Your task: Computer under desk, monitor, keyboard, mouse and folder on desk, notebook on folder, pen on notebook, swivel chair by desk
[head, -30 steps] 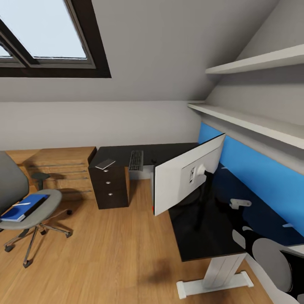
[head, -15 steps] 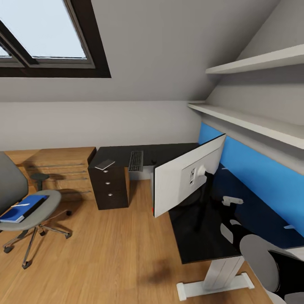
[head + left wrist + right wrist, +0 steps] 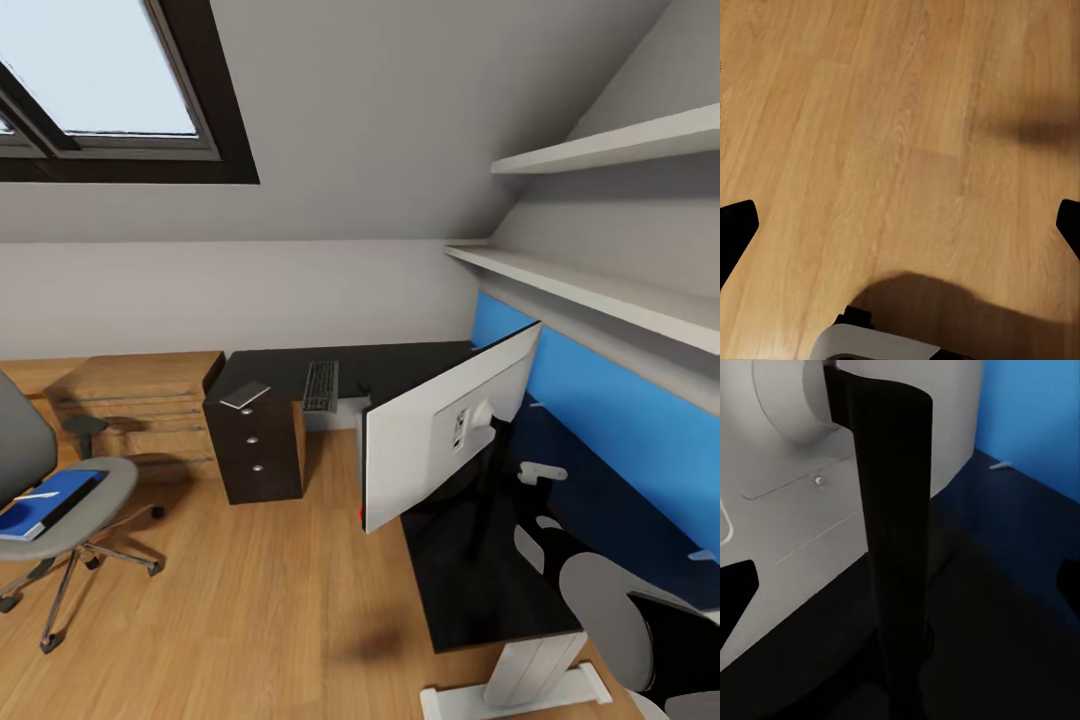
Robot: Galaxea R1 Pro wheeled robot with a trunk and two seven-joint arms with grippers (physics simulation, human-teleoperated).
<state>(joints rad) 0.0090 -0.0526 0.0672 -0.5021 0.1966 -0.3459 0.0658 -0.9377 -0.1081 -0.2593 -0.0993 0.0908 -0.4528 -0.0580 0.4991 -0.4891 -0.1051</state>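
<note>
The monitor (image 3: 440, 440) stands on the glossy black desk (image 3: 480, 580), its white back turned to me and a red dot at its lower corner. My right gripper (image 3: 900, 585) is open behind it, with the black stand (image 3: 889, 510) between the spread fingers and not touched. The dark keyboard (image 3: 321, 385) lies on the far wing of the desk. A flat grey pad (image 3: 246, 394) rests above the drawer unit (image 3: 262, 450). The blue folder (image 3: 45, 502) lies on the swivel chair (image 3: 70, 480) at the left. The computer is out of view. My left gripper (image 3: 900, 225) is open over bare floor.
A low oak chest (image 3: 140, 395) stands against the far wall left of the desk. Two white shelves (image 3: 600, 290) run above the blue wall panel. The desk's white foot (image 3: 520, 680) sticks out near me. My right arm (image 3: 610, 610) reaches over the desk's near end.
The whole view has shifted a little, so the chair sits further left. My right arm has moved in towards the monitor's stand. Nothing on the desk or chair has moved.
</note>
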